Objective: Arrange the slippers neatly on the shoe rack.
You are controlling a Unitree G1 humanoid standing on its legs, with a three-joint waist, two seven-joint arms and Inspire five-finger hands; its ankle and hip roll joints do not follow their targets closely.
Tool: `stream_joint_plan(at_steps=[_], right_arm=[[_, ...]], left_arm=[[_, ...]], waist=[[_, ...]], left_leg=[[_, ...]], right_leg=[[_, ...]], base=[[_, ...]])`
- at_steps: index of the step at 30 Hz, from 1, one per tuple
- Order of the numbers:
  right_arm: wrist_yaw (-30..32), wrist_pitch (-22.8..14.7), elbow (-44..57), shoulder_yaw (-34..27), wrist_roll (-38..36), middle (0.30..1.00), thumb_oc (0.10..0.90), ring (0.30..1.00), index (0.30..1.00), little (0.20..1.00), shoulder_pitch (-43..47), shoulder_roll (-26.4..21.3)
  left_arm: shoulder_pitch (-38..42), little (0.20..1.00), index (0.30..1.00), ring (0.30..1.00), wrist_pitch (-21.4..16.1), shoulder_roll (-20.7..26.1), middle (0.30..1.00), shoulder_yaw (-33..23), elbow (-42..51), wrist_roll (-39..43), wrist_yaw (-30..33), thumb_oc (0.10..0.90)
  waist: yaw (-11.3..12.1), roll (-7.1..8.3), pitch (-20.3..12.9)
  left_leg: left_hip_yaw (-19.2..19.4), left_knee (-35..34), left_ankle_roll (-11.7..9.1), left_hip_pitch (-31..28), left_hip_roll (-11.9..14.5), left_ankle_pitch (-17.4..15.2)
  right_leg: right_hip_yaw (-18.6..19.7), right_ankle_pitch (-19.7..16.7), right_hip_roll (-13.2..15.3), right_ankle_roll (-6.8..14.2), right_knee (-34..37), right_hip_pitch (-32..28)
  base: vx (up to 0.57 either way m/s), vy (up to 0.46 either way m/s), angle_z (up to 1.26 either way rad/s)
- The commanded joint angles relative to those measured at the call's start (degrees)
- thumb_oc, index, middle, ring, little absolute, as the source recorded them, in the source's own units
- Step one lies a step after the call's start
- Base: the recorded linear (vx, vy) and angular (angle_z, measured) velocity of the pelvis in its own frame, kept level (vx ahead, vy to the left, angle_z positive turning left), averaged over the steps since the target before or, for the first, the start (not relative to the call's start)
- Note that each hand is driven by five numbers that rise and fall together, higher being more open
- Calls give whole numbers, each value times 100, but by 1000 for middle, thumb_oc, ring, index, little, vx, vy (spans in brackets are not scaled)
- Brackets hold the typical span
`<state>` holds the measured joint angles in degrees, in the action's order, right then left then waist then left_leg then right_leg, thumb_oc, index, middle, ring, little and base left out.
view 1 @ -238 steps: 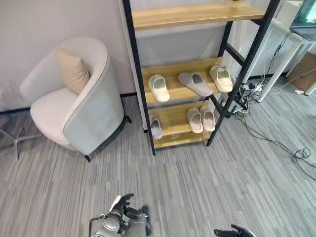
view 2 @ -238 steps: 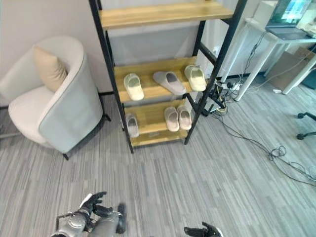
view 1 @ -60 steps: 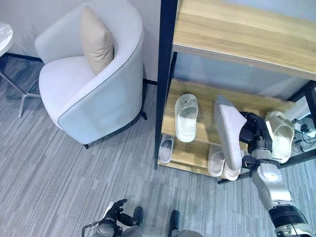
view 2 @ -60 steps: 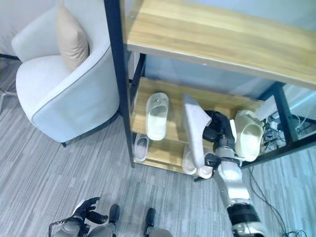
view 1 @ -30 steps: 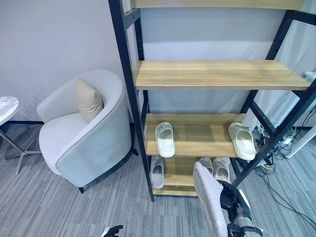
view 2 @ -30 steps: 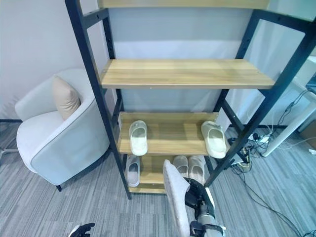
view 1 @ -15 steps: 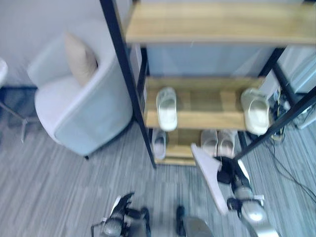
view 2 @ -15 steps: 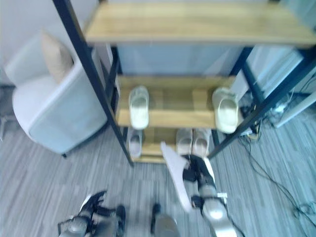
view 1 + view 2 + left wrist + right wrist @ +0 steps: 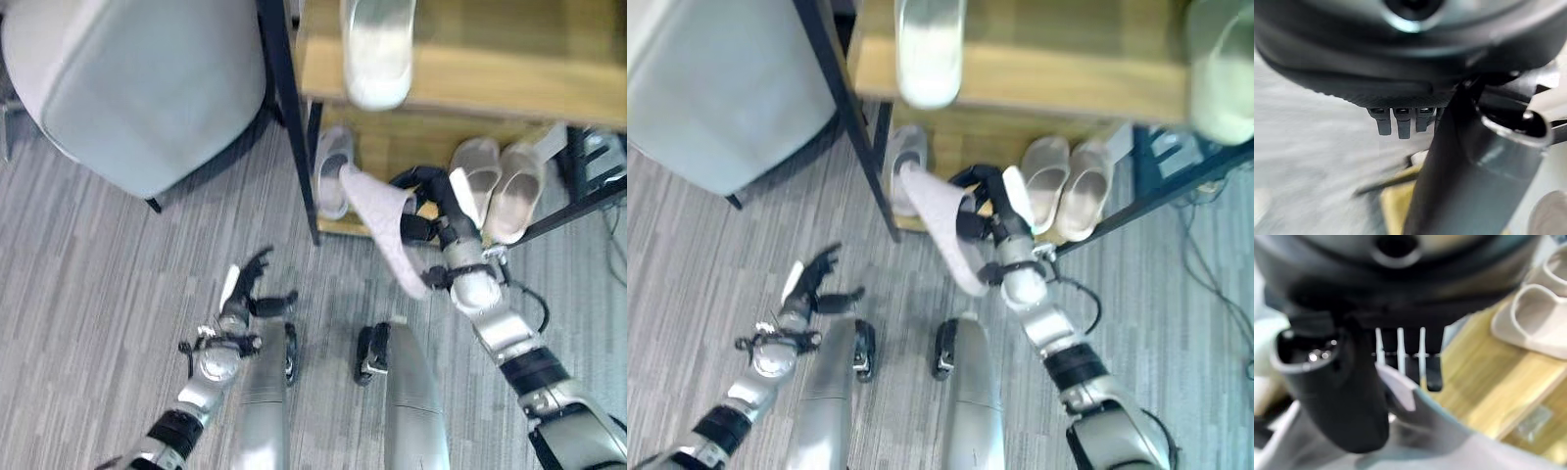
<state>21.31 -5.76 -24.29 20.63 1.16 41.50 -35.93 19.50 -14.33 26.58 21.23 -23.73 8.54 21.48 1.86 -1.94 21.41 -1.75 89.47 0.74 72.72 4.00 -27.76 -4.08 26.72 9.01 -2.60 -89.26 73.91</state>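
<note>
The right hand has its fingers clamped on a grey slipper, holding it tilted in the air just in front of the bottom shelf of the shoe rack. The slipper's upper end sits close to the rack's black front post, and its lower end hangs over the grey striped floor. In the right wrist view the thumb and fingers pinch the slipper's edge.

On the bottom shelf a single pale grey slipper lies just behind the held one, beside the post, and a pair of beige slippers lies side by side to the right of the hand. On the shelf above, a white slipper sits at the front edge, and a cream slipper lies at the far right.

The left hand hangs low over the floor, well apart from the rack, its fingers spread and relaxed, holding nothing. A pale armchair stands left of the rack.
</note>
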Motion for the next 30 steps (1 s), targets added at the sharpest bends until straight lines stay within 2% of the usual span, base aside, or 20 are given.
stream_joint_plan(at_steps=[1,6,7,8,10,11,16,18,19,22,30], right_arm=[[684,-210,184,-287,2,300,400,300,300,300,1068,-323],[1199,-261,-339,-78,-275,300,400,300,300,300,2207,-534],[1200,-264,-345,-71,-277,300,400,300,300,300,2218,-534],[1302,-278,-364,36,-345,300,400,300,300,300,2513,-678],[1360,-291,-283,65,-368,300,400,300,300,300,2630,-726],[1451,-232,-92,32,-338,300,400,300,300,300,2724,-848],[1690,-269,-327,256,-474,300,400,300,300,300,3349,-1137],[1750,-257,-537,417,-524,300,400,300,300,300,3623,-1224],[1830,-241,-936,731,-575,300,400,300,300,300,3982,-1340],[1851,-254,-1367,1118,-711,300,400,300,300,300,4364,-1421],[1580,-349,-2171,1691,-1301,300,400,300,300,300,4885,-1513]], left_arm=[[463,900,900,900,-448,81,900,-273,637,-553,947,800],[888,900,900,900,-465,290,900,-339,1370,-862,1867,800],[891,900,900,900,-465,288,900,-342,1369,-862,1867,800],[998,900,900,900,-482,294,900,-307,1476,-976,2174,800],[1027,900,900,900,-464,282,900,-269,1518,-939,2285,800],[1043,900,900,900,-377,233,900,-200,1563,-1023,2476,800],[966,900,900,900,-403,177,900,117,1876,-1080,2619,800],[970,900,900,900,-423,207,900,186,1940,-1084,2624,800],[907,900,900,900,-456,265,900,263,2032,-1077,2635,800],[772,900,900,900,-515,360,900,258,2187,-1044,2606,800],[638,900,900,900,-542,405,900,425,2047,-968,2455,800]], waist=[[56,-68,-146],[51,-102,176],[47,-104,175],[45,-103,316],[31,-90,371],[-14,-63,507],[21,49,804],[52,71,832],[107,74,835],[180,69,838],[299,121,834]], left_leg=[[-165,903,222,406,-113,-867],[-328,2597,190,1351,-230,-1426],[-328,2606,190,1361,-231,-1430],[-386,3086,176,1540,-276,-1563],[-409,3278,160,1621,-302,-1618],[-422,3638,133,1718,-308,-1752],[-425,4038,84,1723,-282,-1895],[-433,4107,71,1723,-272,-1924],[-448,4176,50,1723,-234,-1980],[-471,4233,38,1723,-188,-2038],[-609,4232,42,1723,-177,-2041]], right_leg=[[243,1022,50,102,-766,138],[501,1492,135,191,-2574,1070],[504,1497,136,192,-2584,1080],[624,1605,139,208,-3092,1246],[675,1632,157,210,-3295,1315],[765,1738,208,221,-3681,1408],[895,1778,245,228,-4153,1497],[905,1790,264,213,-4213,1507],[934,1811,297,199,-4289,1564],[891,1815,327,197,-4315,1587],[793,1782,319,227,-4218,1553]], base=[[87,39,3],[105,38,10],[125,16,6],[86,7,2],[108,2,8],[100,-5,11],[33,-7,3],[0,0,0],[0,0,0],[10,22,-2],[4,8,-1]])
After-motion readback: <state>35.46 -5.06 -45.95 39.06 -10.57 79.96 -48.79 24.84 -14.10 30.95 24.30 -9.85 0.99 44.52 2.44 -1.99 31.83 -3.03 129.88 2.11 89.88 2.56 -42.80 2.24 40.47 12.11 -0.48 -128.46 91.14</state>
